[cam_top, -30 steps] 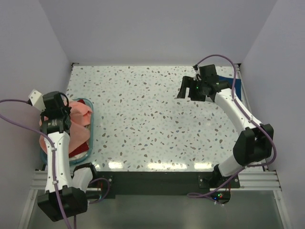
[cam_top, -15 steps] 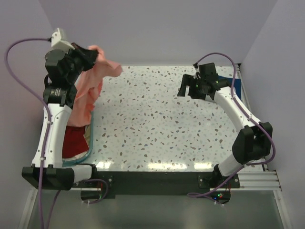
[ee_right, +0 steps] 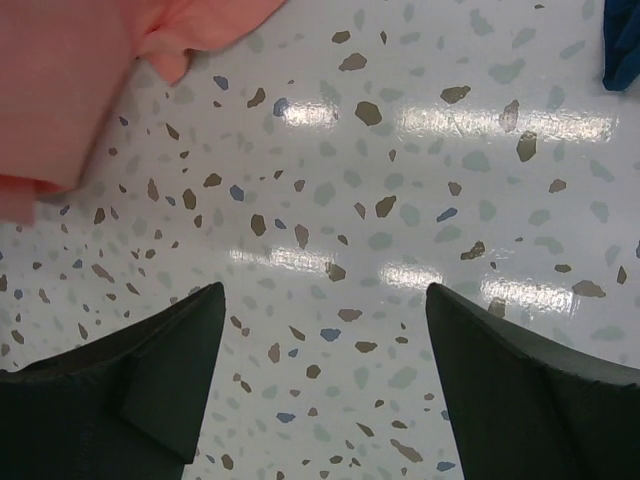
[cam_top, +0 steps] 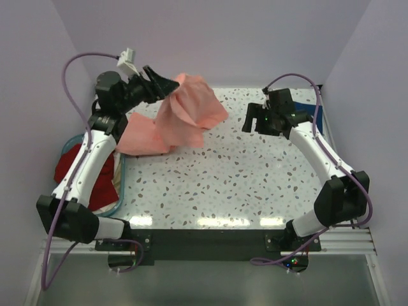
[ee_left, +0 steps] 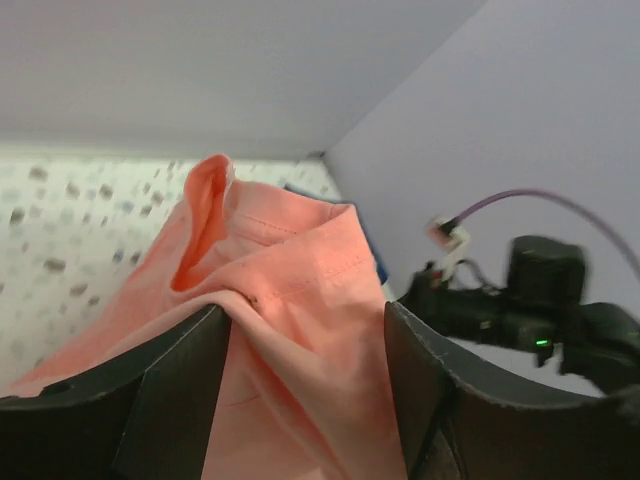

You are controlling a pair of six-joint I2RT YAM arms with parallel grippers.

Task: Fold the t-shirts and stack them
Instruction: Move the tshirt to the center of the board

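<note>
The left gripper (cam_top: 167, 85) is opening to release a bunched fold of the pink shirt (cam_top: 191, 108) and is raised high, beyond the basket (cam_top: 122, 171) and to its right. In the left wrist view the cloth (ee_left: 290, 270) fills the space between the two fingers (ee_left: 180, 390). The shirt hangs in loose folds, and its lower part reaches down toward the table (cam_top: 242, 185) just right of the basket's far end. Whether it touches the table cannot be told. A dark red shirt (cam_top: 102, 178) lies in the basket. Far to the right of the basket, the right gripper (cam_top: 255, 119) hovers over the speckled table with its jaws spread wide, holding nothing. A navy shirt (cam_top: 317, 115) lies farther right still.
</note>
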